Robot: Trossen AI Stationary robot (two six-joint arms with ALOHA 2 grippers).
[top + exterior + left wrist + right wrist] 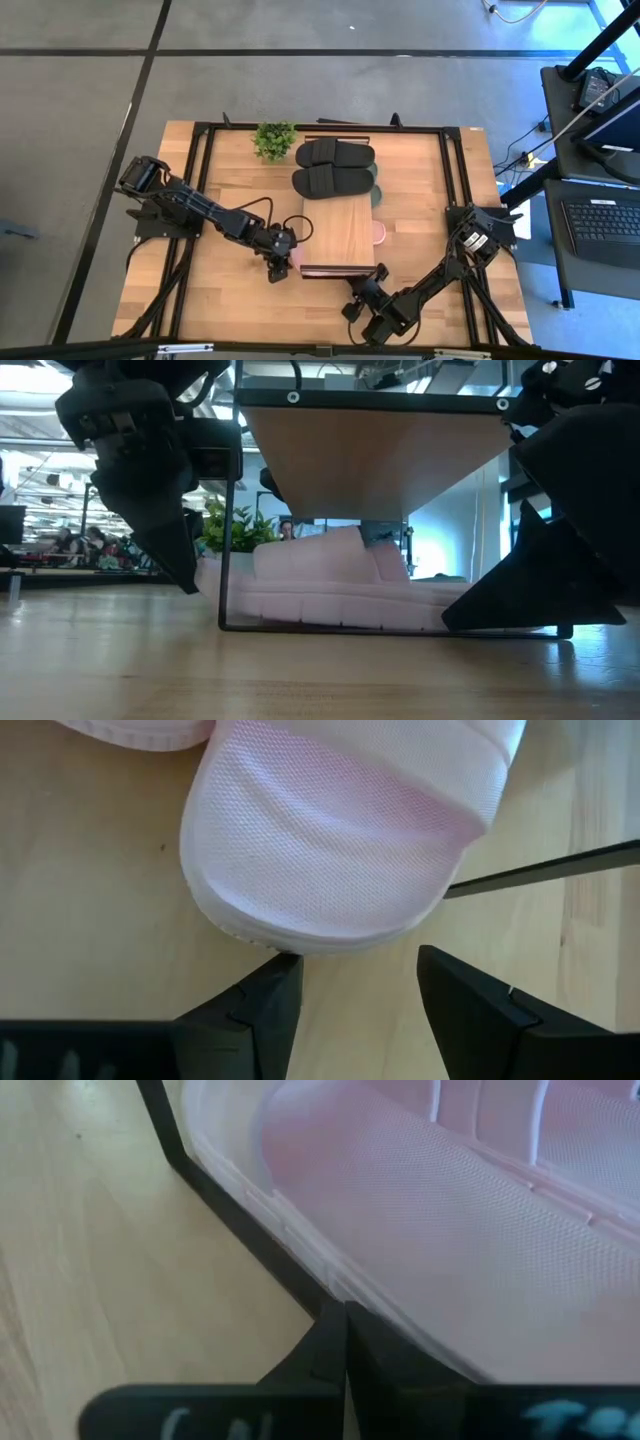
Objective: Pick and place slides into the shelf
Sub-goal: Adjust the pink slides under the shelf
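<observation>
Two pale pink slides [330, 595] lie under the shelf [338, 230], poking out at its left and right edges. Two black slides [335, 167] sit side by side on top of the shelf at its far end, two dark green slides peeking out at the shelf's right edge. The left gripper [358, 995], fingers spread, faces a pink slide's end. The right gripper [345, 1342], fingers pressed together, touches the shelf's bottom frame bar. One potted plant [274, 139] stands on the wooden table [220, 290]; grey floor surrounds it.
</observation>
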